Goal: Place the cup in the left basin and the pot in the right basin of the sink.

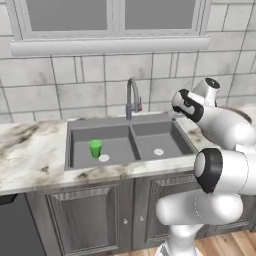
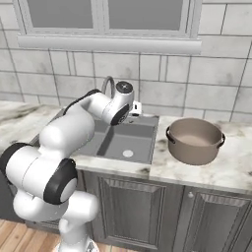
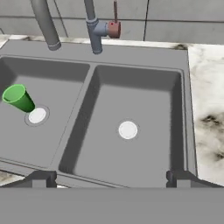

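Cup [image 1: 95,148] stands upright in the sink's [image 3: 183,109] left basin [image 3: 48,131] beside the drain; pot [image 2: 195,140] sits on the counter [image 2: 231,167] right of the sink; tool [image 3: 112,178] spread, empty.

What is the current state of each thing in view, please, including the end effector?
Cup: upright in the left basin, beside its drain.
Pot: upright and empty on the counter, right of the sink.
Right basin: empty, drain uncovered.
Faucet: no water running.
End effector: open and empty, above the sink's front edge.
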Controlling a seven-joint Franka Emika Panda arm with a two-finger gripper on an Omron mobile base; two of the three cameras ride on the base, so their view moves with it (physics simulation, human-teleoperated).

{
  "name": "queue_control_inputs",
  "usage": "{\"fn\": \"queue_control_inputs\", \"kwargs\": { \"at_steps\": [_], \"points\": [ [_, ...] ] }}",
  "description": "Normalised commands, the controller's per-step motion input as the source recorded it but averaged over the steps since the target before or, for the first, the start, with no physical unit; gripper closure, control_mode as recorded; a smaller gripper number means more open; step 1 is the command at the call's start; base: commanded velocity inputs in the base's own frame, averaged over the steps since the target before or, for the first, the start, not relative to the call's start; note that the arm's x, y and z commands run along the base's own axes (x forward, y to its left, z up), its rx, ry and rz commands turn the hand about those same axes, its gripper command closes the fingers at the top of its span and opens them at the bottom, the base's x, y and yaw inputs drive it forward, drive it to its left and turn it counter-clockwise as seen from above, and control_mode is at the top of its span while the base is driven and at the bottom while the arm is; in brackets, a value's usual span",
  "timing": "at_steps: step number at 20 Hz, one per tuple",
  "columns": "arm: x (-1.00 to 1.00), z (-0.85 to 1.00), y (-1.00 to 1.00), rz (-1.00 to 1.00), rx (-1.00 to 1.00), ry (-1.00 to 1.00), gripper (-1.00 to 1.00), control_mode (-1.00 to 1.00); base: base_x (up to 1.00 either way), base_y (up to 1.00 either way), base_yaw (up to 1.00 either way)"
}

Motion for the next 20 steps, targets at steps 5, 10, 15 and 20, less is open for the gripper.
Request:
{"fn": "queue_control_inputs", "kwargs": {
  "at_steps": [5,10,15,20],
  "points": [
    [0.0,0.0,0.0,0.0,0.0,0.0,-1.0,1.0,0.0,-0.57,0.0],
    [0.0,0.0,0.0,0.0,0.0,0.0,-1.0,1.0,0.0,-0.54,0.0],
    [0.0,0.0,0.0,0.0,0.0,0.0,-1.0,1.0,0.04,-0.44,0.03],
    [0.0,0.0,0.0,0.0,0.0,0.0,-1.0,1.0,0.08,-0.2,0.08]
  ]
}}
